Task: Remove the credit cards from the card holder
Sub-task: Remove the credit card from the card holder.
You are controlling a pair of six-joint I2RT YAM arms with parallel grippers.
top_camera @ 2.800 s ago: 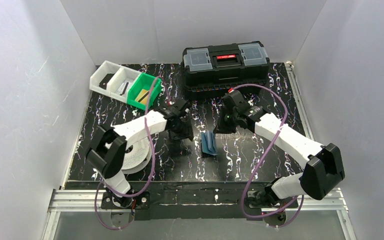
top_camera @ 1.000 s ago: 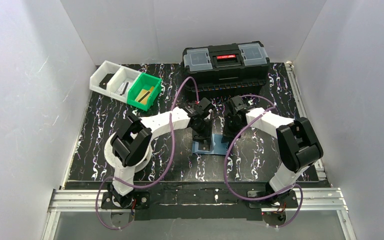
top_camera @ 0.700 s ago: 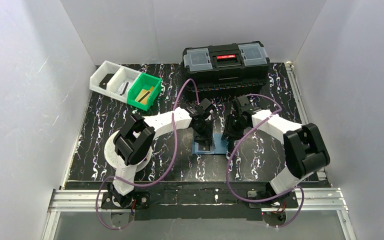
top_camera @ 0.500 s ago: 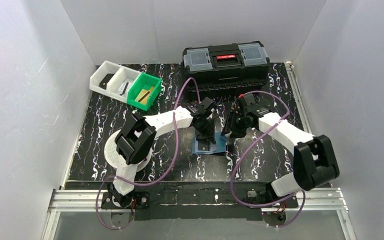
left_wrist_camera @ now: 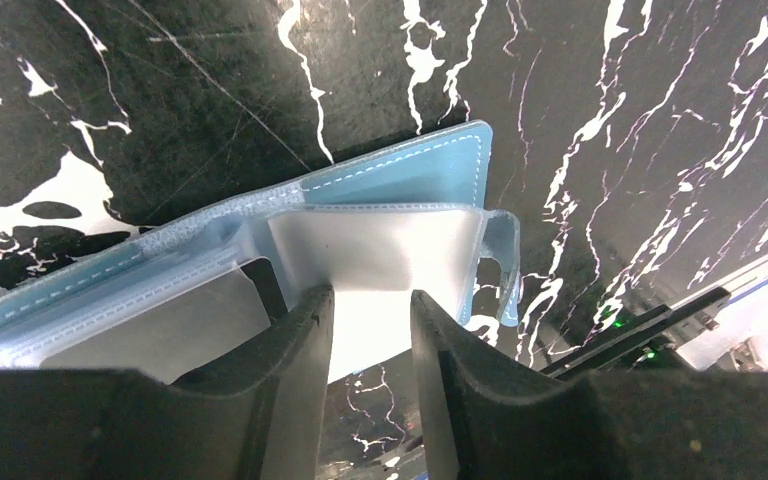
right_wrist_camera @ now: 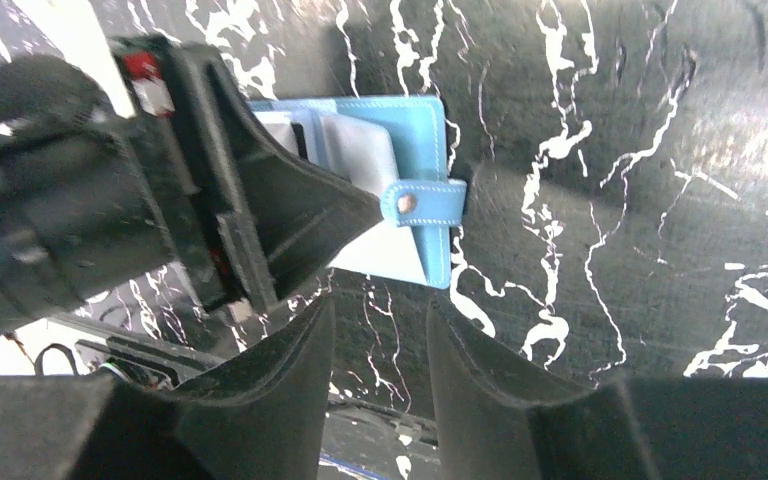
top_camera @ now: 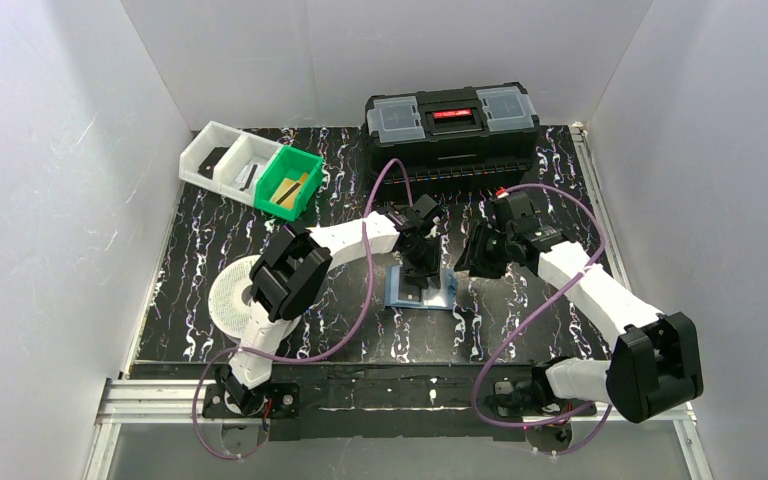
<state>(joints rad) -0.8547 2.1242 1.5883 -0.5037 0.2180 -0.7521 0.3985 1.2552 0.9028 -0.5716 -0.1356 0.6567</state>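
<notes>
The holder (top_camera: 421, 291) lies open and flat on the mat (top_camera: 210, 250), well in front of the toolbox (top_camera: 452, 125) and a little left of its middle, pale blue lining up. Clear sleeves (left_wrist_camera: 380, 245) spread across the lining. They shine white, so I cannot tell whether cards sit inside them. The strap (right_wrist_camera: 428, 203) lies folded in over one edge of the holder, snap facing up.

The left gripper (left_wrist_camera: 370, 300) reaches down onto the holder from the toolbox side. Its jaws stand a narrow gap apart, both tips pressed on the top sleeve. Nothing shows pinched between them; only the flat sleeve and the mat past the holder's edge are seen through the gap.

The right gripper (right_wrist_camera: 378, 310) hangs in front of the toolbox's right half, just beside the holder but not touching it. Its jaws are moderately apart and empty, with bare mat between them.

The green bin (top_camera: 310, 178) stands to the left of the toolbox and slightly in front of it. A tan piece (top_camera: 286, 190) lies inside, too small to identify. The white bins (top_camera: 196, 170) touch the green bin on the side away from the toolbox. A white disc (top_camera: 228, 300) lies far to the front-left of the toolbox, partly under the left arm.
</notes>
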